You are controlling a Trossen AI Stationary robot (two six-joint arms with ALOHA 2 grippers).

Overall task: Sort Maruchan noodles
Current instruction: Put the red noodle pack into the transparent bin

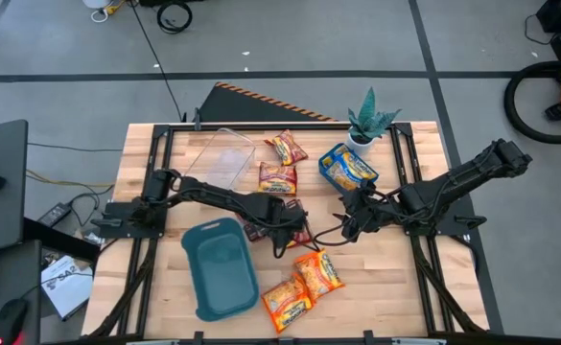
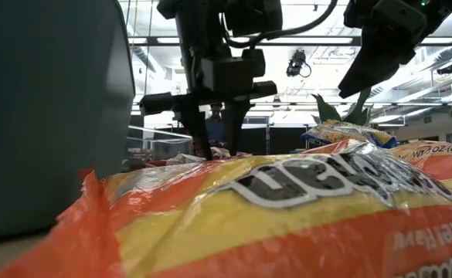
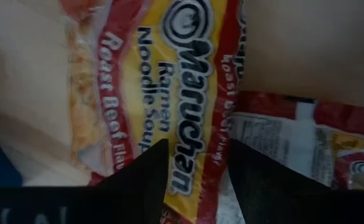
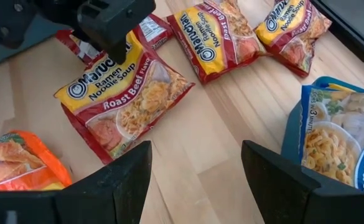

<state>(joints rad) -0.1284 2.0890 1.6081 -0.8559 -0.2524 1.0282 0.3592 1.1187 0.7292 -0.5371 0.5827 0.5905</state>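
Several Maruchan packets lie flat on the wooden table. Two red ones [image 1: 277, 177] lie at the far middle and blue-and-yellow ones [image 1: 347, 166] to their right. Two orange ones [image 1: 304, 286] lie near the front. My left gripper [image 1: 285, 233] is open a little and points down over a red Roast Beef packet [image 4: 126, 93] in the middle, its fingers [image 3: 150, 180] low over the packet's printed face [image 3: 188, 74]. Another red packet [image 3: 306, 137] lies beside it, back side up. My right gripper [image 4: 197, 155] is open and empty above bare wood, right of that packet. My left gripper comes at the red packet from above, fingers pointing down at its printed face near one end [image 3: 191, 155]. I cannot tell whether the fingertips touch it. The packet lies flat on the table.
A teal tray [image 1: 221, 268] sits at the front left of the packets. A clear plastic bin [image 1: 221, 158] stands at the far left, and a small potted plant [image 1: 368, 120] at the far edge. Bare wood shows at the front right.
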